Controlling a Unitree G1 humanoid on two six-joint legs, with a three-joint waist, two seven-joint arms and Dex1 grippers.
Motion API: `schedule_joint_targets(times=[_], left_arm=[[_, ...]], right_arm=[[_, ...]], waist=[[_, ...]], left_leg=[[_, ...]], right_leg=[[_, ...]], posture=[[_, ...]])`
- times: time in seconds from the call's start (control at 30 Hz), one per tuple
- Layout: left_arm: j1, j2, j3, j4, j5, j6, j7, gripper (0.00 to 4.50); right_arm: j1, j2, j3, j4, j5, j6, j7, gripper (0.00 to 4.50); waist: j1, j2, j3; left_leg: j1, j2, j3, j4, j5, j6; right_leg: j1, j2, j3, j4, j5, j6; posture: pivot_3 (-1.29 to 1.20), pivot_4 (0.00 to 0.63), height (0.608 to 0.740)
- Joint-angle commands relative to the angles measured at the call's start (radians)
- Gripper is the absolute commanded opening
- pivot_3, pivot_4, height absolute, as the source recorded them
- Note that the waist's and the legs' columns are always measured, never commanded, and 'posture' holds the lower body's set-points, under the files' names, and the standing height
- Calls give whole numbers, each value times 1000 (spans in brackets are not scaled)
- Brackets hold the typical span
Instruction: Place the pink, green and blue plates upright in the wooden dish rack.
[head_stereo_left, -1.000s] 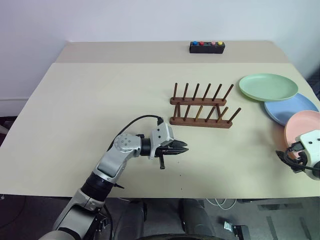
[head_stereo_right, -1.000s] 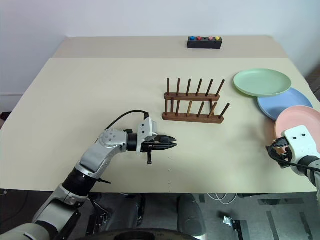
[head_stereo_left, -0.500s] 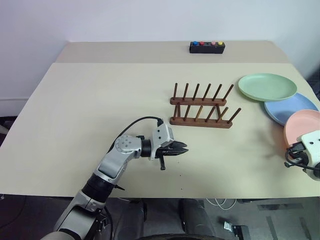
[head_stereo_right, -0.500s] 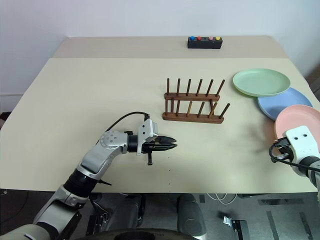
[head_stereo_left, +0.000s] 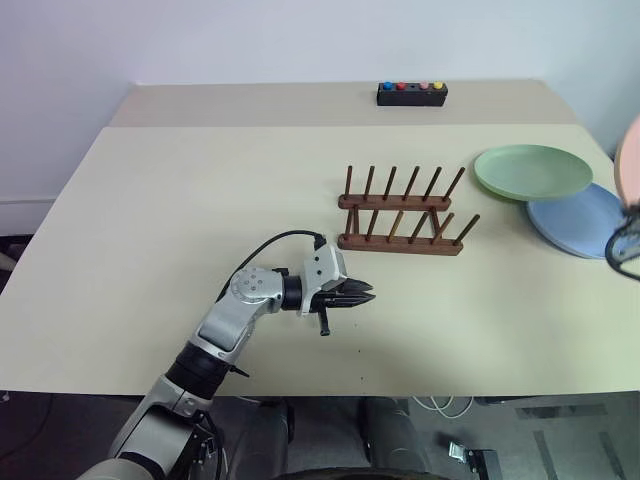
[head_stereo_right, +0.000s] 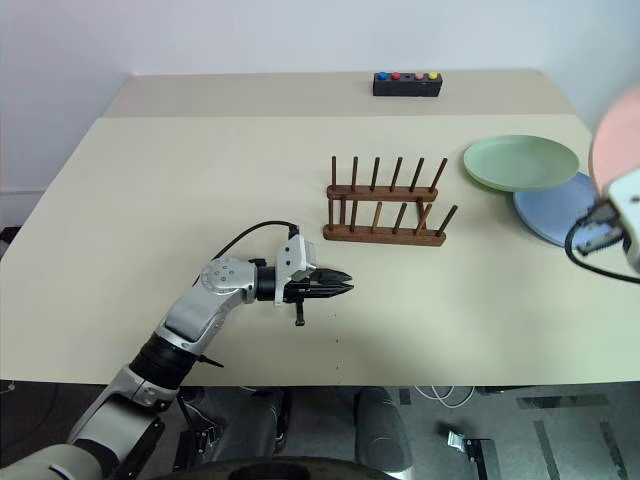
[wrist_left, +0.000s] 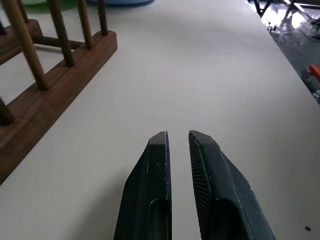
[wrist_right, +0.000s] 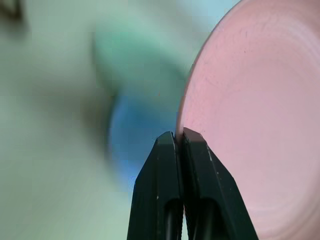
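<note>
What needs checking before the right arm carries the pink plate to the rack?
1. Grip on plate: right tool shut on the rim of the pink plate, plate lifted off the table. ok.
2. Grip depth: fingertips catch only the plate's edge; whether it holds through a swing: cannot tell.
3. Rack slots: wooden dish rack has no plates between its pegs. ok.
4. Path to rack: left tool is shut, sits in front of the rack and apart from it, not between plate and rack. ok.
5. Other plates: green plate overlaps blue plate, both flat on the table. ok.
</note>
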Motion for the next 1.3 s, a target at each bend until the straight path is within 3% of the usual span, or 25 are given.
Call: schedule_joint_targets(times=[0.03, 0.23, 0.33, 0.47, 0.97, 1.3], left_arm=[[-11, -4, 25, -12, 0, -25, 15, 598], [18, 5, 35, -41, 4, -21, 49, 598], [26, 8, 38, -49, 6, -18, 60, 598], [40, 14, 41, -68, 8, -11, 78, 598], [52, 37, 44, -98, 1, 5, 98, 598], [54, 38, 75, -117, -33, 1, 89, 598]], right_arm=[[-82, 11, 40, -62, 43, -80, 14, 33], [-312, 162, 201, -47, 206, -161, 50, 33], [-359, 194, 176, -68, 470, 13, 119, 33], [-391, 236, 132, -23, 632, 80, 111, 33], [-304, 247, 64, 94, 852, 179, 144, 33], [-304, 241, 77, 126, 914, 193, 172, 33]], waist=[[1, 0, 0], [0, -2, 1], [5, -2, 1], [7, -2, 1], [3, -2, 1], [4, -2, 1]], left_leg=[[0, 0, 0, 0, 0, 0], [-1, -1, 0, 1, 0, 0], [-1, 0, -1, 0, 0, 0], [-1, -1, -2, 0, 0, 0], [-1, -1, -1, 0, 0, 0], [-1, -1, -1, 0, 0, 0]], right_leg=[[0, 0, 0, 0, 0, 0], [0, -1, 0, -1, 0, 0], [0, -1, -1, 0, 0, 0], [0, -1, -1, 0, 0, 0], [-1, -1, -1, 0, 0, 0], [-1, -1, -1, 0, 0, 0]], posture=[[0, 150, 734], [0, 150, 734], [0, 150, 734], [0, 150, 734], [0, 150, 734], [0, 150, 734]])
